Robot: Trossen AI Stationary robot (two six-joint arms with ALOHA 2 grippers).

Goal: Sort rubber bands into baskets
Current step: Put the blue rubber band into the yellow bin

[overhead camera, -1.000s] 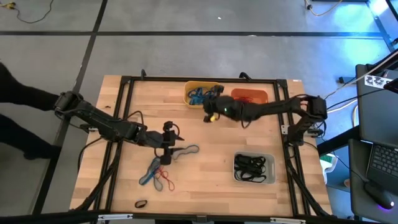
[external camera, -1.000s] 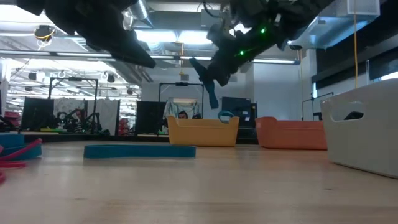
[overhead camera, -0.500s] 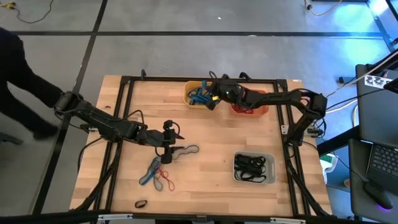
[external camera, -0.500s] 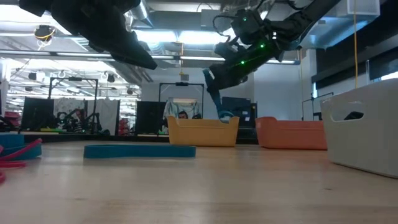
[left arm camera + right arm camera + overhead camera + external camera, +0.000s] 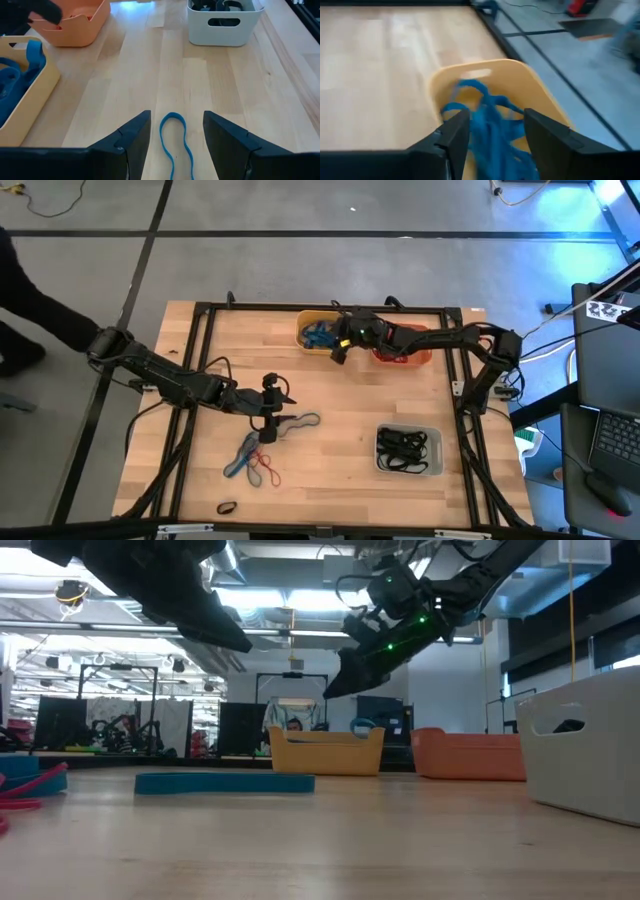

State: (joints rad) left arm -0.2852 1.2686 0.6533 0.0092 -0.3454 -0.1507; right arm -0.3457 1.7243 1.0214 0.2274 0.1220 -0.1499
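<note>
On a wooden bench (image 5: 330, 395), the right tool (image 5: 336, 352) hangs open and empty over the yellow basket (image 5: 304, 332) of blue rubber bands (image 5: 318, 335); the left tool (image 5: 172, 132), open, straddles a blue rubber band (image 5: 175, 140) lying mid-bench.

your two arms are dark, slim, jointed links with black cables trailing along them. the right arm (image 5: 430, 345) shows a small green light near its wrist. each gripper ends in two broad, angular dark fingers (image 5: 127, 142).
</note>
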